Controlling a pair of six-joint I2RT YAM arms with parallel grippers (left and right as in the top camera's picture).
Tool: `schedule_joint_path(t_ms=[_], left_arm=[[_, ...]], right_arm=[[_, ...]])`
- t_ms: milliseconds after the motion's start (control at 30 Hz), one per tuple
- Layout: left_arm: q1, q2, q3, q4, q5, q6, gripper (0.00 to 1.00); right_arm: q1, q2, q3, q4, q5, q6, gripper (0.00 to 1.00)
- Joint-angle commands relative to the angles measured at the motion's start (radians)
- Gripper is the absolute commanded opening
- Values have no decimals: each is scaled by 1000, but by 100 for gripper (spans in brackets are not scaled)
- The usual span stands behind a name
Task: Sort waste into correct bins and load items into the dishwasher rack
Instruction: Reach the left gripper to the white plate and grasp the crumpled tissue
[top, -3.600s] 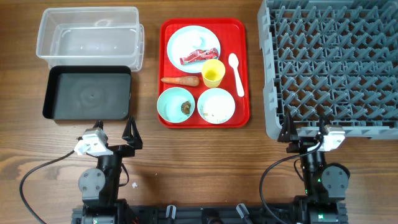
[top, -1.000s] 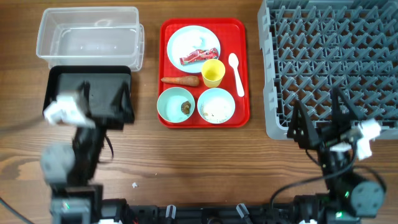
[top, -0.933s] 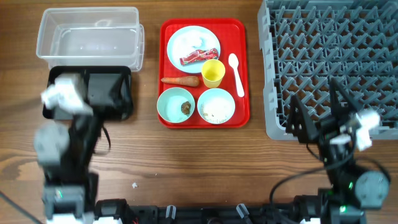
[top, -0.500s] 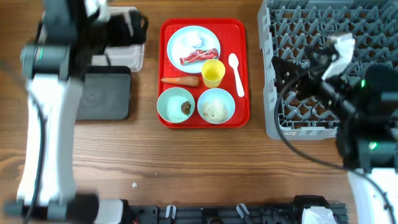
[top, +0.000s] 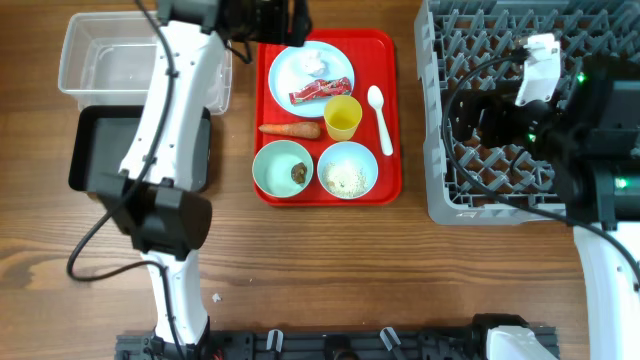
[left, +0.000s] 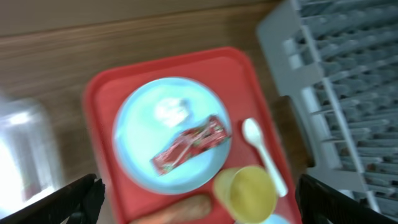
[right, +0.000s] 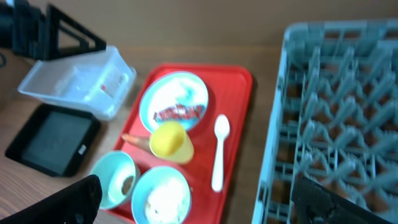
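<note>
A red serving tray (top: 392, 120) holds a pale blue plate (top: 296, 62) with a red-and-white wrapper (top: 322, 91) and a white tissue (top: 316, 65). It also holds a carrot (top: 290, 129), a yellow cup (top: 343, 117), a white spoon (top: 380, 118), a bowl with brown scraps (top: 281, 168) and a bowl with rice (top: 347, 170). My left gripper (top: 275, 20) hangs open and empty above the tray's far left corner; its view shows the plate (left: 140, 127), wrapper (left: 189, 146) and cup (left: 245, 193) below. My right gripper (top: 480, 115) is open and empty over the grey rack (top: 520, 40).
The clear tub (top: 100, 60) stands at the back left, partly behind my left arm. The black tray (top: 105, 150) lies in front of it. The rack fills the right side. A small white crumb (top: 215, 297) lies on the wood near the front.
Both arms have risen from the table's front. The left swung back and right over the tray's far corner. The right moved over the rack's left part. Nothing on the tray moved.
</note>
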Motion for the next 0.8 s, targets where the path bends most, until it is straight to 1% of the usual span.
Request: schedule_joint_path(t_ms=[0, 33, 100, 300, 400, 600, 667, 767], left_arm=[[-34, 85, 29, 85, -35, -121, 100], [-41, 111, 29, 107, -111, -194, 100], [-56, 167, 29, 144, -197, -265, 100], [-101, 326, 29, 210, -264, -368, 100], [-125, 372, 29, 244, -267, -366, 100], [-157, 441, 28, 318, -267, -367, 88], [-163, 454, 28, 318, -279, -367, 80], [-164, 460, 27, 317, -313, -367, 74]], right_arm=[[-2, 35, 23, -33, 47, -19, 100], [-2, 42, 23, -47, 46, -19, 100], [-2, 55, 23, -76, 47, -20, 100], [-2, 76, 23, -150, 47, -35, 100], [-2, 77, 22, -161, 47, -47, 100], [-2, 77, 22, -163, 47, -46, 100], [-2, 77, 22, -168, 47, -46, 100], [-2, 77, 18, -166, 47, -46, 100]])
